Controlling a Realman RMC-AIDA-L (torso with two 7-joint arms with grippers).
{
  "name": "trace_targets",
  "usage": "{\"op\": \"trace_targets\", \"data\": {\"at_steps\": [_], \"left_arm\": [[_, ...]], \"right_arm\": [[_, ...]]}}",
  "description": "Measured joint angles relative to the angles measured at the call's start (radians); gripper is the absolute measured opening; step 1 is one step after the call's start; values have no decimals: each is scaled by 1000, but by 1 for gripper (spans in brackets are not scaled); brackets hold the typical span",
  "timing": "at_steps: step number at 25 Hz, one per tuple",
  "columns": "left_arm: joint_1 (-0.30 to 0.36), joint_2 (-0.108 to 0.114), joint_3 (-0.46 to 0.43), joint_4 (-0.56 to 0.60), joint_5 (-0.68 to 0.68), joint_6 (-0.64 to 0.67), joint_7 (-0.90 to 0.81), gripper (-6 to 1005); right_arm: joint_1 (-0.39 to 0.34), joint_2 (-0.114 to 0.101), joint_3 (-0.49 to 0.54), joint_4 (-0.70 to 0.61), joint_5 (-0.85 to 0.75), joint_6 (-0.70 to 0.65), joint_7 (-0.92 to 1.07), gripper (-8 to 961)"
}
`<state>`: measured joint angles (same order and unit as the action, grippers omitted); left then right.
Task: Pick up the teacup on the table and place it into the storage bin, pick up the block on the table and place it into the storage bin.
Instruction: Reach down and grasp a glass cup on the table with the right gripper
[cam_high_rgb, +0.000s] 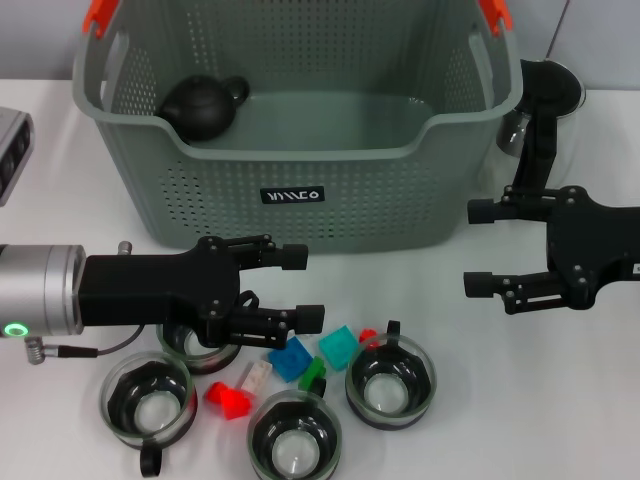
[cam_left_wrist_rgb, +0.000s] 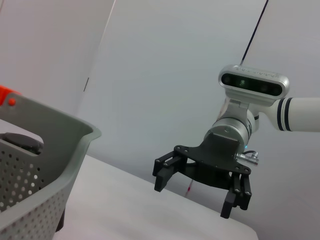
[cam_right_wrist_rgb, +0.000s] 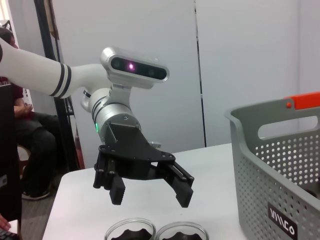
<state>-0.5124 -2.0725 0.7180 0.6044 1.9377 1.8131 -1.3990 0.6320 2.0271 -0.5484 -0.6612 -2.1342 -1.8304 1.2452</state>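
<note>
The grey-green storage bin (cam_high_rgb: 300, 190) stands at the back of the table, with a black teapot (cam_high_rgb: 203, 104) inside it. Several glass teacups with black bases sit at the front: one (cam_high_rgb: 150, 400), another (cam_high_rgb: 293, 437), a third (cam_high_rgb: 390, 378), and one (cam_high_rgb: 190, 347) partly hidden under my left arm. Between them lie small blocks: blue (cam_high_rgb: 290, 357), teal (cam_high_rgb: 338, 347), red (cam_high_rgb: 228, 398) and green (cam_high_rgb: 313, 375). My left gripper (cam_high_rgb: 303, 288) hovers open and empty well above the table, in front of the bin. My right gripper (cam_high_rgb: 477, 248) hangs open and empty to the right of the bin.
A glass vessel with a black top (cam_high_rgb: 545, 95) stands behind my right arm at the bin's right corner. The grey device (cam_high_rgb: 10, 150) at the left edge is the camera on my left arm. The bin wall (cam_right_wrist_rgb: 280, 170) rises close beside both grippers.
</note>
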Motion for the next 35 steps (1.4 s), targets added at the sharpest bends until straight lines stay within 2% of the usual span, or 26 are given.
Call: {"op": "trace_targets", "data": {"at_steps": [35], "left_arm": [[5,0,0,-12,0,0,0,874]], "right_arm": [[-1,7,2,2,0,41,0,892]]}}
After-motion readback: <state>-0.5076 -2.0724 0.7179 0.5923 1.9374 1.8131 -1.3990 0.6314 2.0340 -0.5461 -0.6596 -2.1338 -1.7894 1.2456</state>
